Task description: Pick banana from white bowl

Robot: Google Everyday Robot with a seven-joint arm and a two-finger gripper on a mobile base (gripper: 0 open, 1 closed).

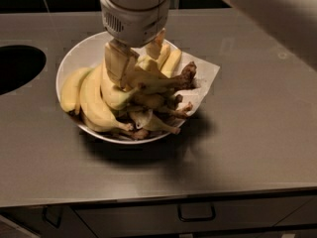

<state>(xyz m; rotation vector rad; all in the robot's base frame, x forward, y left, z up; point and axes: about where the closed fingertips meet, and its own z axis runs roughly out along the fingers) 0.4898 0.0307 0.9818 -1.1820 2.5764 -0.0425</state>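
The white bowl (74, 58) sits on the grey counter, heaped with several yellow bananas. The banana (153, 82) lies across the top of the heap, its thick dark-brown stem clump pointing right. My gripper (138, 66) reaches straight down from above into the bowl. Its fingers (119, 63) stand on either side of this banana and are still part open. The banana still rests on the heap. The wrist housing hides the back of the bowl.
A crumpled white paper sheet (203, 76) sticks out from under the bananas at the bowl's right. Fatter yellow bananas (91, 98) lie at the bowl's left. A dark round hole (17, 66) opens in the counter at far left. Drawers (195, 212) run below the counter's front edge.
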